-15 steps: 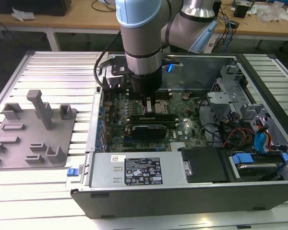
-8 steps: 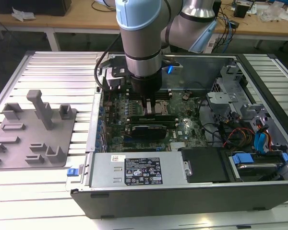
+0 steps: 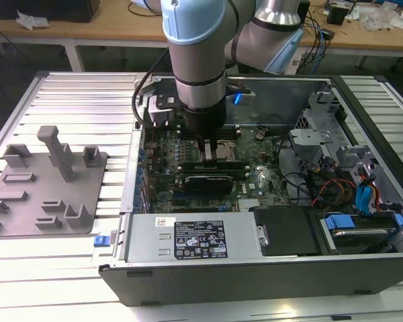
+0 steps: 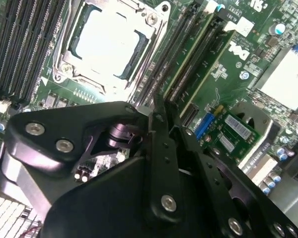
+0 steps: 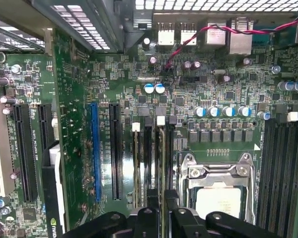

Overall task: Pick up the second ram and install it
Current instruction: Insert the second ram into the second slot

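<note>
We've got the black two-finger end effector (image 3: 211, 151) low inside the open black desktop computer case (image 3: 255, 276), which lies on the ribbed metal surface (image 3: 74, 87) toward its far right corner in the exterior view. The fingers are closed to a narrow gap, which we judge to be clamped on the second ram (image 4: 188, 59), a thin green memory stick seen edge-on in both wrist views. In the second wrist view the end effector (image 4: 160, 111) sits on the stick's near end. The pale top edge runs straight away from the tips, between the long black memory slots (image 4: 176, 54), just beside the square silver processor (image 4: 107, 39) in its metal frame. The first wrist view agrees: the end effector (image 5: 160, 199) straddles the stick (image 5: 160, 158), and the long axis runs parallel to the processor (image 5: 218, 201) socket's side, toward the green motherboard's (image 5: 74, 124) connector edge. So the ram is directly under the tips, standing on edge in line with a slot. We can't tell whether it's fully seated, since the white end clip (image 5: 160, 120) position is unclear.
</note>
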Robot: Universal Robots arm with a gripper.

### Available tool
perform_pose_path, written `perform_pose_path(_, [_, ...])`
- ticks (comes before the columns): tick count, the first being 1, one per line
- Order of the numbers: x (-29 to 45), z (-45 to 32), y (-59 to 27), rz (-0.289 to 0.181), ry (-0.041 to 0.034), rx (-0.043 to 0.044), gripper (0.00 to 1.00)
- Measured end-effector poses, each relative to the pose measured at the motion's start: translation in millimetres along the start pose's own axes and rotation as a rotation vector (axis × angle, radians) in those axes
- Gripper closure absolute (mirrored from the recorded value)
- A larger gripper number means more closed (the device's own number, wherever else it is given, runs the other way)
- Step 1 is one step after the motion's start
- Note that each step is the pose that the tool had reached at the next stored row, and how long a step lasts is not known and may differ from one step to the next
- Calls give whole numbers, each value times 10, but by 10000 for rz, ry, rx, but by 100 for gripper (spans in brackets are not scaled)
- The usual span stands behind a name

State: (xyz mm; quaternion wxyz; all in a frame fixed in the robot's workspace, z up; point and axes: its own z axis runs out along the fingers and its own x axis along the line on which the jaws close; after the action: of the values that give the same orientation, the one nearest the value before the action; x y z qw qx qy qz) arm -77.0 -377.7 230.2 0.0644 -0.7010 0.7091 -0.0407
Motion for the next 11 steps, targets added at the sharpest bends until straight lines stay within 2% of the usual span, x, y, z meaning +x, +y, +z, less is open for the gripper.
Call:
perform_pose_path(1, [-2,-89,-13,0,-1,0,83])
perform_pose_path(2, [-4,-139,-20,0,0,0,83])
perform_pose_path(4, [-11,-337,-50,0,2,-1,83])
perform_pose_path(8, [-11,-349,-53,-1,0,-18,83])
perform_pose_path(9, [-11,-348,-60,10,-9,-265,83])
perform_pose_path(10, [-12,-344,-72,29,-30,-653,83])
perform_pose_path(11, [-12,-342,-80,36,-33,-887,83])
